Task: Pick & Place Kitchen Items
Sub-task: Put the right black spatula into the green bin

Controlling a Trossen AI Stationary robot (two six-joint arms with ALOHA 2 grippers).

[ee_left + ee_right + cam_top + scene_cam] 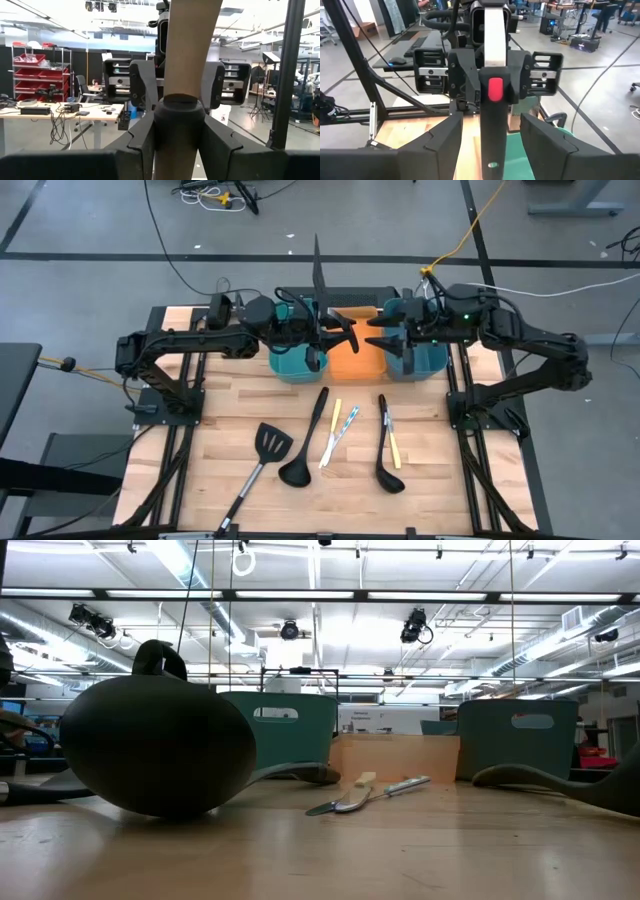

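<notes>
A long utensil [318, 275] with a black handle stands upright in the air over the bins, with my left gripper [345, 332] shut on it. In the right wrist view it shows a pale upper shaft, a red spot [495, 90] and a hang hole at its lower end [492, 164]. My right gripper [375, 335] faces it from the right, open; its fingers [445, 145] stand wide of the handle on both sides without touching. On the table lie a slotted spatula [270, 442], two ladles [296, 470] [388, 476] and thin sticks [340, 425]. My left gripper pinches the utensil's black handle [180, 107] between its two fingers, at the height of the red spot. The fingers [462, 75] come about level from the table's left and lie across the handle. The utensil stands upright, lifted clear, its holed end hanging below the fingers.
Along the far side stand a teal bin [298, 362], an orange bin [358, 358] and a second teal bin [418, 362]. One ladle's bowl [150, 745] fills the low view's left. A yellow stick [394, 446] lies beside the right ladle.
</notes>
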